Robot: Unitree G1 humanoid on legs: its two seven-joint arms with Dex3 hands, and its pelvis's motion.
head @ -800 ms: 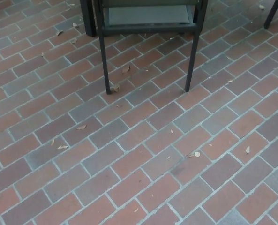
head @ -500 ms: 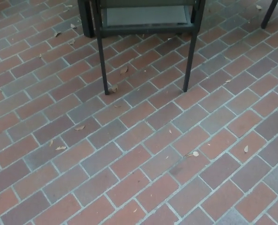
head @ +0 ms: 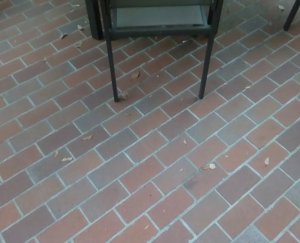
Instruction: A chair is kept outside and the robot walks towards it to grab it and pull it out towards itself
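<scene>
Nothing on the ground is moving since the earlier frames; only my camera view is bobbing slightly, which I'm reading as walking sway. I'm judging the approach step as under way: the chair [head: 160, 30] is standing at the top of view, dark metal frame, thin straight legs, flat grey seat. Neither robot hand is showing, so I cannot tell their state. Next I'm needing to close in and reach up. Brick paving [head: 139, 172] is looking rough, with dry leaves [head: 87, 137] scattered about.

One chair [head: 160, 30]; perhaps a dozen dry leaves [head: 87, 137] on brick.
</scene>
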